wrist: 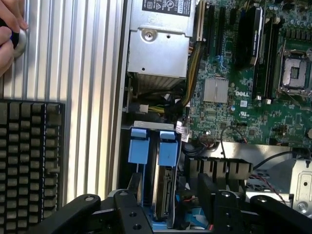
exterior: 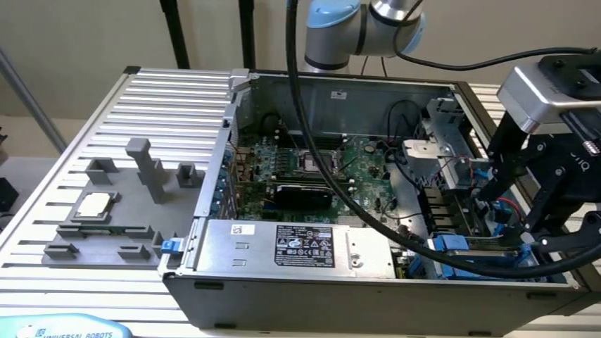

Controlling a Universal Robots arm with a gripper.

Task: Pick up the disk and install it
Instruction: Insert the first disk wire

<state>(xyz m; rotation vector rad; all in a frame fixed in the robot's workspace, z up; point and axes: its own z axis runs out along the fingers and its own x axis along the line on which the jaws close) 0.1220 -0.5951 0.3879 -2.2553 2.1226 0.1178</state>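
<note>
The disk (wrist: 164, 192) stands on edge in the drive bay at the case's corner, a silver-grey slab with bright blue carrier tabs (wrist: 168, 150) at its end. A second blue tab (wrist: 138, 146) sits beside it. My gripper (wrist: 173, 197) is open, with one black finger (wrist: 132, 191) on each side of the disk and a gap on both sides. In the exterior view my gripper (exterior: 507, 218) hangs over the bay at the case's right end, just above the blue carrier (exterior: 457, 244).
The open computer case holds a green motherboard (exterior: 310, 169) and a grey power-supply box (exterior: 281, 246). A thick black cable (exterior: 357, 204) sweeps across the case. A grey fixture with a CPU chip (exterior: 94, 204) sits on the ribbed table. A hand (wrist: 9, 34) and a black keyboard (wrist: 29, 161) lie beside the case.
</note>
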